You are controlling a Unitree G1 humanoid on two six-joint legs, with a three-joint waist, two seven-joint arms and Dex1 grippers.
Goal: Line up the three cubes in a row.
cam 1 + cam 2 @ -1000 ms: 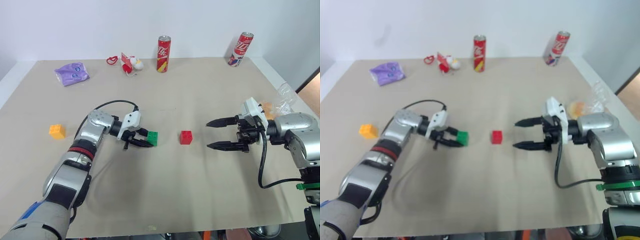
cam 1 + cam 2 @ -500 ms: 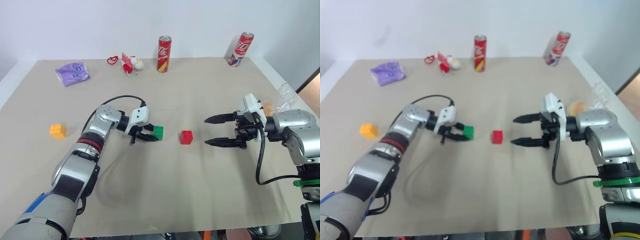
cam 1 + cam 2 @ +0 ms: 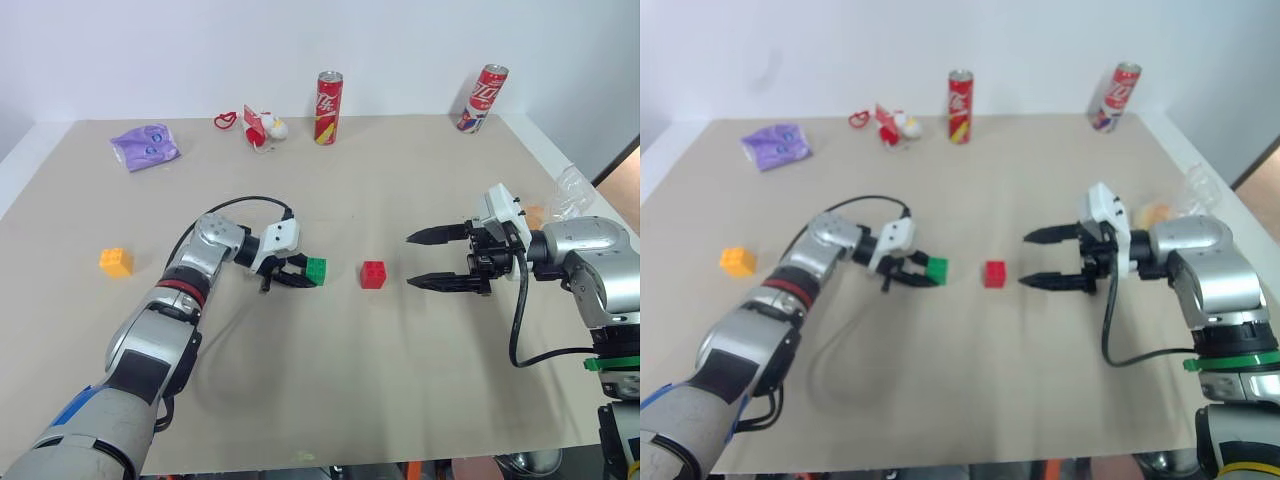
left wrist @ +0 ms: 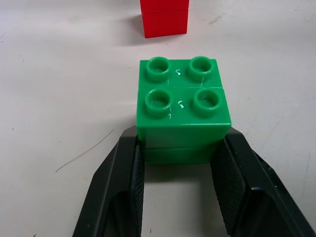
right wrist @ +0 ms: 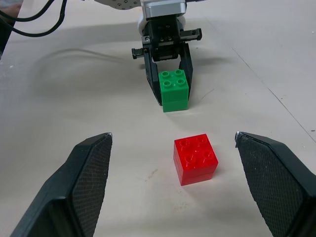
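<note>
Green cube [image 3: 316, 270] carried nearer red cube [image 3: 373, 274], left tool [image 3: 301, 276] clamped on it, right tool [image 3: 432, 259] apart

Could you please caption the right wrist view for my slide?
Left gripper shut on the green cube, red cube ahead of open right gripper fingers.

We see the red cube [image 4: 164, 18] beyond the left gripper's [image 4: 180, 163] jaws, cut off by the frame edge. The green cube's [image 4: 182, 115] lower sides are hidden between those jaws. The can labels [image 3: 327, 105] are too small to read.
</note>
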